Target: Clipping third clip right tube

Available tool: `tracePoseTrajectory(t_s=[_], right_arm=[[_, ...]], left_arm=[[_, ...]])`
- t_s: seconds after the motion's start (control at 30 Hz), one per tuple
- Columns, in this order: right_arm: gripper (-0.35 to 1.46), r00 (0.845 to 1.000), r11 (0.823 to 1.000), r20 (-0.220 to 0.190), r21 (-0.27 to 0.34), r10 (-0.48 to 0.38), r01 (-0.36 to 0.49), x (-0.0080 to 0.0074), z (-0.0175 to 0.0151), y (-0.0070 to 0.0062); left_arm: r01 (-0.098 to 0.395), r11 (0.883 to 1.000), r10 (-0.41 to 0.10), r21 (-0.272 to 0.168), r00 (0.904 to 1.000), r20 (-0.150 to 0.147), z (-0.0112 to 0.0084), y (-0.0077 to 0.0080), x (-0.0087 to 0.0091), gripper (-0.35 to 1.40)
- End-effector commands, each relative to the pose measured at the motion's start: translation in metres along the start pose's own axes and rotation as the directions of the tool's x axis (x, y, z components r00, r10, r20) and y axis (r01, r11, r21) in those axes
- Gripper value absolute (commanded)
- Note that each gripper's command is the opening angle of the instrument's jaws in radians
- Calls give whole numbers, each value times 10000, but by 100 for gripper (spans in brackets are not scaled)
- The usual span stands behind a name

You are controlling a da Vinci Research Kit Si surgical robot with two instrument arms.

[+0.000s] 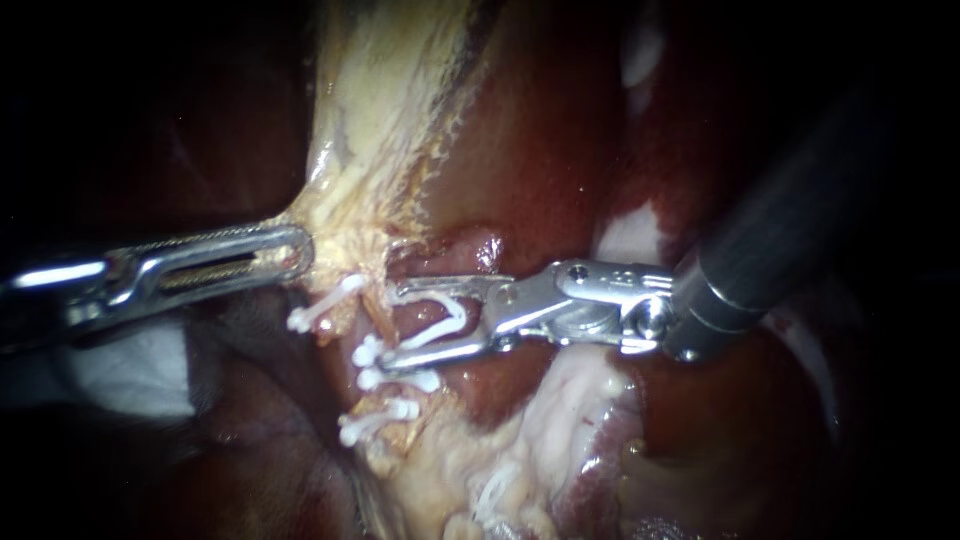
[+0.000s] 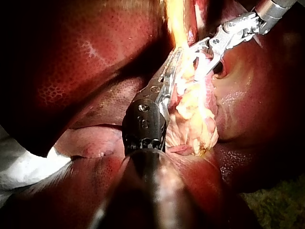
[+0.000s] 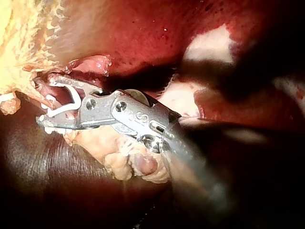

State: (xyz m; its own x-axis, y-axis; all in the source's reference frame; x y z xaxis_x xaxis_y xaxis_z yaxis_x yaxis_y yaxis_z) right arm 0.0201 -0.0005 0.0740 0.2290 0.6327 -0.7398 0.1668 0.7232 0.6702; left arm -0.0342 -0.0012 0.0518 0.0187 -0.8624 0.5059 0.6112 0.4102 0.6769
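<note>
Here, the right instrument (image 1: 393, 328) has its jaws standing wide, cradling an unclosed clip (image 1: 447, 318) at the tube (image 1: 378, 312). The squeeze appears still to come. Closed clips (image 1: 398, 381) sit nearby. The left instrument (image 1: 290, 250) clamps pale fatty tissue (image 1: 370, 150).

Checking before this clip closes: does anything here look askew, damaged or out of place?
Nothing stands out. The open clip sits evenly in the jaws of the right instrument, both touching it. The set clips beside it look closed and whole. No tear or spill shows on the liver.
</note>
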Motion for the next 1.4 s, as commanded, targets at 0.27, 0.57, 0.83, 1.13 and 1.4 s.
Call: tracePoseTrajectory(t_s=[0.27, 0.57, 0.83, 1.13, 1.4], right_arm=[[47, 9999, 9963, 95, 860, 36, -44, 6, 10, -13], [46, 9996, 9912, 161, 1302, 214, -233, 10, 20, -17], [46, 9990, 9852, 265, 1668, 348, -387, 11, 22, -18], [46, 9979, 9728, 319, 2234, 556, -613, 13, 27, -30], [46, 9974, 9698, -13, 2338, 722, -699, 18, 32, -31]], left_arm=[[-1, 10000, 1, 3, 10000, -5, 0, 0, 0, -35], [-3, 10000, 3, 30, 10000, -13, 1, 0, 0, -35], [-6, 10000, 6, 35, 10000, -13, 2, 1, 1, -35], [-27, 9999, 28, 104, 10000, -36, 9, 25, 1, -35], [-78, 9999, 78, 123, 10000, -20, 16, 31, 9, -35]])
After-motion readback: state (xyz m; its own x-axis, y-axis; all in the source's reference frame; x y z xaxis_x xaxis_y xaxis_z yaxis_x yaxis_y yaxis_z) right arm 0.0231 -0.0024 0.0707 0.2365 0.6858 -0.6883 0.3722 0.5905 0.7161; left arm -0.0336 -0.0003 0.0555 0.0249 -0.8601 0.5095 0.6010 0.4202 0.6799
